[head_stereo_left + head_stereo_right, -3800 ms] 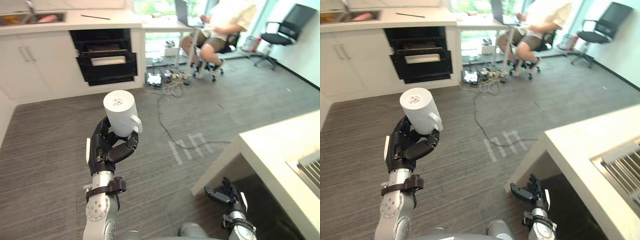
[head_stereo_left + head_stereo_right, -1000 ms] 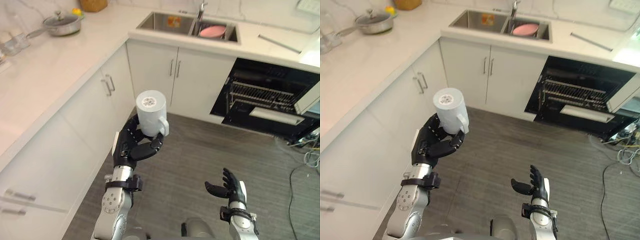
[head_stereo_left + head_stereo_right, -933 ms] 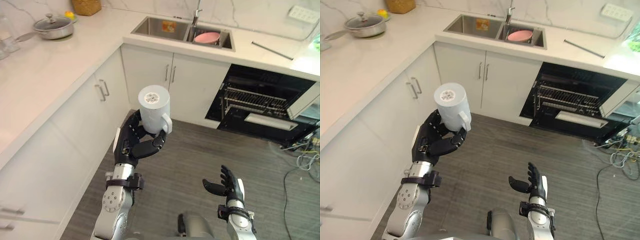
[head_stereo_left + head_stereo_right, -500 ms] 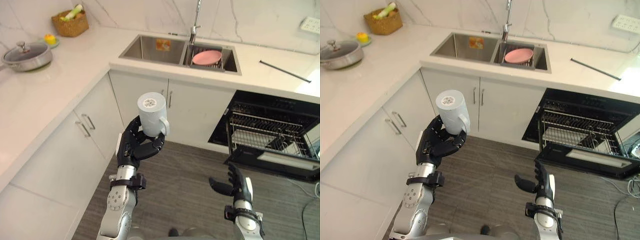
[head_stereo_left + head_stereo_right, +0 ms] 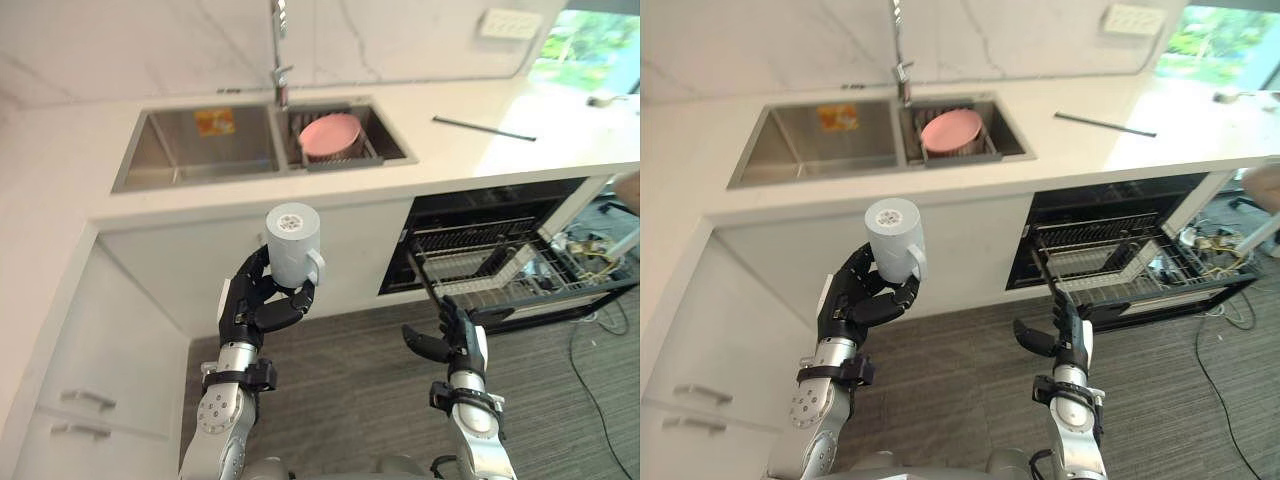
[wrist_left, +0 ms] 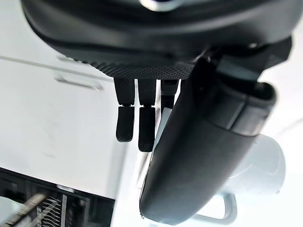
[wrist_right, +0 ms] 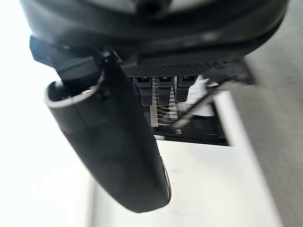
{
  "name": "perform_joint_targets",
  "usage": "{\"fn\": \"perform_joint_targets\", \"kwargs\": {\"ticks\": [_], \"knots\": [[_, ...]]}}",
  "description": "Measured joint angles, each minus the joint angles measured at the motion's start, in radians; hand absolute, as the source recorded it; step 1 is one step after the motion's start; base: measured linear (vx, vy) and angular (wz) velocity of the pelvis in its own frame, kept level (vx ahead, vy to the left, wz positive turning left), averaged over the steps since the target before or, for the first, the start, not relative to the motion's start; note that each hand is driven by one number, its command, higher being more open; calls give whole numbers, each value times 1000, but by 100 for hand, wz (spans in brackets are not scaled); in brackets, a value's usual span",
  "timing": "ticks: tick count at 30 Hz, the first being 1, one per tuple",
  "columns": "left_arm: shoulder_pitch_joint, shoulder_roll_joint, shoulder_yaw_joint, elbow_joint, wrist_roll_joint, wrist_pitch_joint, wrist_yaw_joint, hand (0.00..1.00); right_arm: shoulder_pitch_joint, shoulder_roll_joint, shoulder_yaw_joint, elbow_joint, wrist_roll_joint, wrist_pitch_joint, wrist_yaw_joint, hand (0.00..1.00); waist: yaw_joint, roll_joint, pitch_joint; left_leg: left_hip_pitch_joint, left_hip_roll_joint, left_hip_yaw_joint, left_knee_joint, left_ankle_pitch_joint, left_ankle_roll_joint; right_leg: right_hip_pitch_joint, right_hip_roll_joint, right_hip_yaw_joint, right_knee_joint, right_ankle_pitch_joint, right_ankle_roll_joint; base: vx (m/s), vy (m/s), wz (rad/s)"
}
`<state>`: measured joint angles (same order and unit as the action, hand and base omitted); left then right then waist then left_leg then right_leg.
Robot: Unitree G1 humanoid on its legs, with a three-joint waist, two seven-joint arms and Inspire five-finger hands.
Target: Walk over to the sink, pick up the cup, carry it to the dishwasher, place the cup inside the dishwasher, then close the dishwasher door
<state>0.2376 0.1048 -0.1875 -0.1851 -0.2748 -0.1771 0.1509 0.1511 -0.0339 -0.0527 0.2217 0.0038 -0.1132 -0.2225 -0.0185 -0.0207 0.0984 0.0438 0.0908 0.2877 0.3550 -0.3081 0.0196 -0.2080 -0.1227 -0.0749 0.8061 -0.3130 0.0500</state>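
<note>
A pale grey cup (image 5: 293, 238) is held base-up, handle toward the right, with my left hand (image 5: 258, 306) shut around its lower part at chest height in front of the white cabinet below the sink (image 5: 195, 150). In the left wrist view the cup (image 6: 258, 172) sits against the thumb, with the fingers (image 6: 137, 124) curled beside it. The dishwasher (image 5: 480, 235) is a black opening to the right, its wire rack (image 5: 515, 272) pulled out over the lowered door. My right hand (image 5: 455, 342) hangs open and empty low in front of it.
A pink plate (image 5: 328, 130) stands in a rack in the sink's right basin, under the faucet (image 5: 278, 45). A thin black rod (image 5: 483, 128) lies on the white counter (image 5: 560, 140). Drawer fronts (image 5: 85, 400) are at left, floor cables (image 5: 590, 265) at far right.
The camera has swung, so sink and dishwasher now lie straight ahead and closer. The cup stays held base-up in my left hand. My right hand remains open.
</note>
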Motion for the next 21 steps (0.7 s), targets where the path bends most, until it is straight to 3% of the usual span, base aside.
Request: {"fn": "perform_joint_targets", "kwargs": {"ticks": [1,2,3,4,5,6,8,9,11,12,15,18,19,21], "knots": [[-2,1,4,-1,0,-5,-1,30,-11,0,3,-6,-3,-4,2,90,0,-1,-1,10,3,15,-11,-2,-4,-29,-1,-38,-29,-3,-5,289,41,-85],[-4,1,19,2,0,-7,-1,30,-47,-1,2,-11,-7,-11,2,90,-6,-3,-1,31,16,46,-30,-9,-16,-79,-5,-159,-133,-1,-23,257,8,-56],[-4,1,30,7,0,-6,-1,30,-61,-3,2,-11,-7,-11,2,90,-10,-4,-1,42,19,58,-37,-10,-18,-89,-5,-208,-185,10,-39,361,-11,-62],[-3,-1,48,24,0,-6,0,30,-81,-6,1,-13,-8,-13,2,90,-18,-8,-3,68,23,78,-48,-19,-33,-89,4,-295,-311,67,-70,371,-31,-40],[-3,2,61,36,0,-6,2,30,-84,-6,2,-26,-8,-13,1,90,-25,-17,-7,89,17,81,-46,-34,-57,-76,21,-315,-407,204,-110,482,-8,-41],[-8,-16,67,76,1,-3,3,30,-79,-32,-1,-39,-10,-18,1,90,-30,34,-4,115,53,76,-34,-66,-83,-45,65,-311,-417,224,-133,410,-12,-32],[-14,-38,72,103,4,-3,3,30,-62,-48,-2,-64,-13,-18,1,90,-26,61,-6,89,103,61,75,-63,-82,-4,114,-300,-465,211,-143,338,-48,-37],[-20,-41,77,115,7,-2,3,30,-48,-49,-4,-83,-13,-18,1,90,-26,67,-1,57,134,44,186,-48,-77,27,140,-294,-497,210,-145,345,-89,-37],[-17,-49,78,127,22,1,3,30,-8,-46,0,-140,-11,-20,0,90,-19,68,2,-26,191,-8,466,49,-79,138,178,-260,-582,213,-151,338,-46,-43],[-15,-49,74,128,22,1,2,30,1,-46,2,-160,-10,-23,0,90,-15,66,3,-41,196,-20,515,40,-82,167,182,-243,-602,213,-151,323,7,-58],[-31,-49,73,125,26,-1,0,30,8,-46,2,-232,-8,-55,3,90,-9,65,4,-160,163,-86,536,-12,-72,236,177,-174,-659,217,-145,318,81,-66],[-34,-49,86,124,32,-1,5,30,6,-52,22,-239,-6,-60,10,90,12,64,17,-201,75,-233,310,-31,-83,272,164,-88,-669,218,-140,182,160,-82],[-34,-50,92,123,38,-1,6,30,6,-57,32,-239,-5,-60,20,90,15,67,18,-199,42,-298,212,-19,-92,276,160,-66,-669,218,-132,104,175,-73],[-39,-49,113,112,41,-4,21,30,9,-75,73,-236,-1,-62,45,90,25,83,26,-179,20,-361,65,123,-98,288,167,8,-676,213,-78,132,268,-96]]}}
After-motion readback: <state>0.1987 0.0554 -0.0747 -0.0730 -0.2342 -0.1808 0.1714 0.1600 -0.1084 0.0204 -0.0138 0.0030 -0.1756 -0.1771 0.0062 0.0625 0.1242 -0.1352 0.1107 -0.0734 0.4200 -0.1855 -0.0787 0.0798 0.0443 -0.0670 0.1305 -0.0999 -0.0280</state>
